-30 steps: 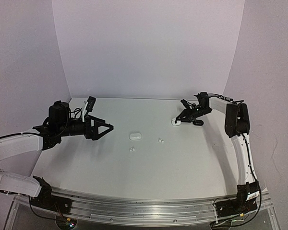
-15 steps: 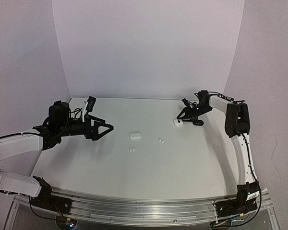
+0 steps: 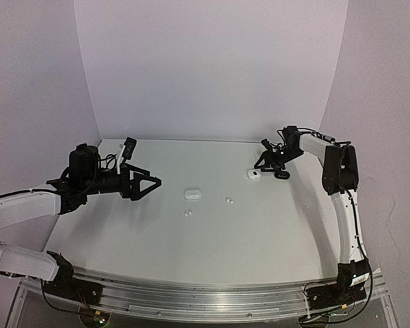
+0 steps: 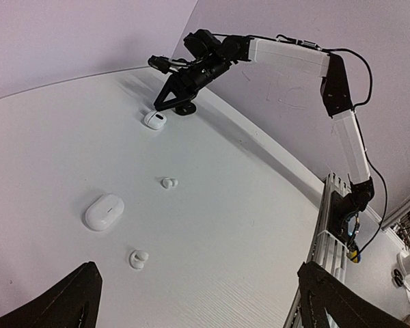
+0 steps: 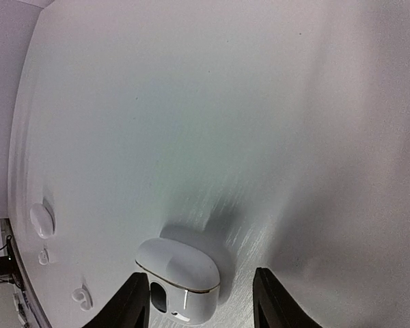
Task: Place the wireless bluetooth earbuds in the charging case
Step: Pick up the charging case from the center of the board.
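Earbuds [image 3: 229,201], two white ones in the overhead view, lie loose mid-tabletop [image 3: 260,232] near a shut case [image 3: 192,194]. The right fingers [image 3: 269,165] hover at a shut case [image 3: 253,174] far right, and the left fingers [image 3: 145,180] hang spread, well apart from everything.

Left wrist: left fingers [image 4: 75,301] wide and empty, earbuds [image 4: 169,183] ahead.

Right wrist: right fingers [image 5: 268,301] parted astride a shut case [image 5: 181,277], apparently not gripping it.

The earbuds look light, smooth and likely to roll or squirt free, so pinch each gently across its rounded body.
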`<state>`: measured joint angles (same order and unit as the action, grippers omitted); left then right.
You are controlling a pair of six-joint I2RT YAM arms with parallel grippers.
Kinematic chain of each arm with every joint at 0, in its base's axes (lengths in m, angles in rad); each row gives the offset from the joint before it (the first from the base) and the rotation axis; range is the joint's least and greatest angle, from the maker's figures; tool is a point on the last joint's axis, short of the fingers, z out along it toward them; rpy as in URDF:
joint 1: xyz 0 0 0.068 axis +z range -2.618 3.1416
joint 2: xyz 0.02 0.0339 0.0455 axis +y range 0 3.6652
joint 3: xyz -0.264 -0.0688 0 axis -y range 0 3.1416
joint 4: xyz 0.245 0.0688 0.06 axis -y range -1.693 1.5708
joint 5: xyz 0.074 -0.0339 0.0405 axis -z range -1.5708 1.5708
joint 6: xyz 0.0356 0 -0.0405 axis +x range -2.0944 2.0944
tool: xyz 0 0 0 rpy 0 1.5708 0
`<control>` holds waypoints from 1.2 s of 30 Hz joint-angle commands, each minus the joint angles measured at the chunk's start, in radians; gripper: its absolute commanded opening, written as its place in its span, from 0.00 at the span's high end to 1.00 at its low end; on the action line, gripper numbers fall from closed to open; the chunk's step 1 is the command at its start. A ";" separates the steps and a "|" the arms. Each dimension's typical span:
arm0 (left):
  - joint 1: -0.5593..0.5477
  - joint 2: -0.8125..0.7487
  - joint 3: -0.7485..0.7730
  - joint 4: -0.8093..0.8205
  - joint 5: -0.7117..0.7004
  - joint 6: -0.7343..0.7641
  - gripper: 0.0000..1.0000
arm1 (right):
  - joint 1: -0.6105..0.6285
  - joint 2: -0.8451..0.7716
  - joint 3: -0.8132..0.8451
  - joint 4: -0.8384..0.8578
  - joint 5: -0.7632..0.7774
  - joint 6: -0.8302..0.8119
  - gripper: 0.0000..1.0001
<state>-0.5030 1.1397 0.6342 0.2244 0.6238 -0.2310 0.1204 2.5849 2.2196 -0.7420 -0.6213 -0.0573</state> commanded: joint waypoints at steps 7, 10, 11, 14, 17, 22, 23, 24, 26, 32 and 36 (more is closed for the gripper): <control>0.002 0.243 0.294 -0.402 0.041 0.420 0.01 | 0.032 -0.235 0.051 0.051 -0.025 0.023 0.42; 0.004 0.446 0.483 -0.604 0.054 0.603 0.00 | 0.056 -0.333 -0.009 0.099 -0.010 0.021 0.38; 0.004 0.506 0.557 -0.651 0.054 0.654 0.00 | 0.069 -0.366 -0.041 0.116 -0.001 0.018 0.30; 0.004 0.664 0.677 -0.714 0.035 0.811 0.01 | 0.104 -0.478 -0.157 0.165 0.017 -0.002 0.03; -0.004 0.775 0.784 -0.747 0.011 0.967 0.01 | 0.138 -0.593 -0.291 0.218 0.042 -0.012 0.02; -0.027 0.970 0.967 -0.821 -0.034 1.098 0.05 | 0.208 -0.733 -0.460 0.289 0.115 -0.003 0.02; -0.032 0.995 0.988 -0.810 -0.047 1.103 0.06 | 0.220 -0.757 -0.490 0.297 0.125 0.004 0.02; -0.034 1.018 1.005 -0.792 -0.057 1.107 0.07 | 0.233 -0.776 -0.516 0.308 0.136 0.012 0.02; -0.045 1.056 1.026 -0.760 -0.067 1.128 0.08 | 0.259 -0.813 -0.564 0.333 0.161 0.029 0.02; -0.063 1.141 1.072 -0.735 -0.088 1.131 0.13 | 0.301 -0.893 -0.668 0.374 0.215 0.081 0.02; -0.063 1.166 1.088 -0.722 -0.079 1.119 0.23 | 0.307 -0.925 -0.707 0.389 0.225 0.108 0.02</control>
<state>-0.5659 2.2867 1.6713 -0.5171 0.5455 0.8728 0.4237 1.7468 1.5338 -0.4165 -0.4304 0.0034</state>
